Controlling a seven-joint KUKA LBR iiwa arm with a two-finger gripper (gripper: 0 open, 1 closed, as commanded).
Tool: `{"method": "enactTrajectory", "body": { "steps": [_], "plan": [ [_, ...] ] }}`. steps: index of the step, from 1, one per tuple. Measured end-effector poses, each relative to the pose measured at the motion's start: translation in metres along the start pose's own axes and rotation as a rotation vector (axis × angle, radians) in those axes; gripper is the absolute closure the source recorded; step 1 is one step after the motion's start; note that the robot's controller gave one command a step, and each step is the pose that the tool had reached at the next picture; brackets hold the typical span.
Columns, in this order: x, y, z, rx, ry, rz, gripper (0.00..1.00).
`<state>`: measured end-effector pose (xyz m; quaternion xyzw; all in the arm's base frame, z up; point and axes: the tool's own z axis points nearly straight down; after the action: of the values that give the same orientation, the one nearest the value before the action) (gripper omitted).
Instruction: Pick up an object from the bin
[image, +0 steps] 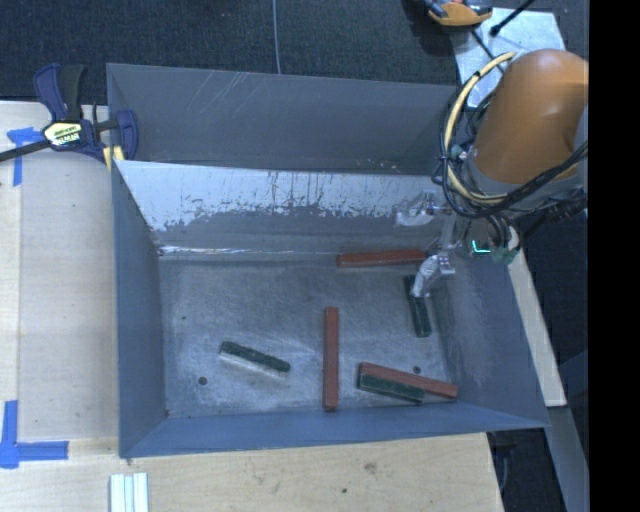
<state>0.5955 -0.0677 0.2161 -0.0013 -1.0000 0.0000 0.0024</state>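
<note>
The bin (140, 300) was grey sheet metal with a scuffed floor. It contained flat, straight bars:

- a back reddish-brown bar (382, 259) along the rear wall
- a centre reddish-brown bar (330, 360)
- a front-right reddish-brown bar (412, 382)
- a short dark green bar (254, 358) at front left

My pincer (432, 272) stood at the right, over the upper end of a short dark green bar (421, 315). I could not tell whether it was released or clenched.
</note>
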Motion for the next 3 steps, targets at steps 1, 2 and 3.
{"method": "enactTrajectory", "body": {
  "steps": [1,2,3],
  "plan": [
    [-0.002,0.0,-0.005,0.001,-0.008,-0.001,0.0],
    [-0.021,0.0,0.047,0.001,-0.015,-0.006,0.0],
    [-0.039,-0.011,0.138,0.001,-0.03,0.075,1.0]
  ]
}}
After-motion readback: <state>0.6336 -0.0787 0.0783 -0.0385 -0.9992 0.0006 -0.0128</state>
